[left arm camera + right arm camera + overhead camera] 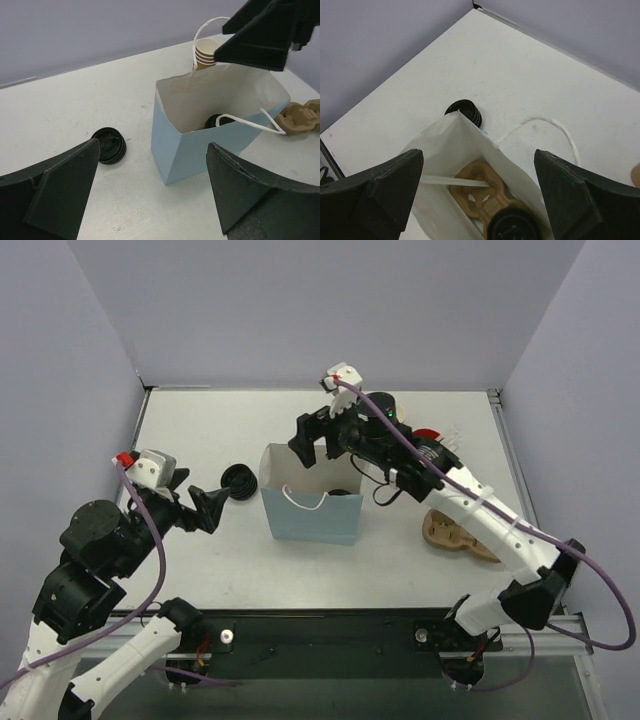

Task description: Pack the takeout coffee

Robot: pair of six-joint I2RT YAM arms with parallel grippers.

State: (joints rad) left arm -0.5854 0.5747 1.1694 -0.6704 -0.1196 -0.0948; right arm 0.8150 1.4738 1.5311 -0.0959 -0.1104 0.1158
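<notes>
This was a robot laboratory, not a home or a shop. A white table (200,440) stood closed in on three sides by plain pale violet walls (300,300), with a metal frame (508,455) along its right edge. Two robot arms were bolted to a black base plate (330,632) at the near edge, and purple cables (157,540) ran along them. The left claw (218,508) and the right claw (315,452) each had two black fingers. On the table lay only a few test objects: a blue paper bag (310,518), black lids (238,482), a stack of paper cups and a cardboard cup carrier (455,535).
</notes>
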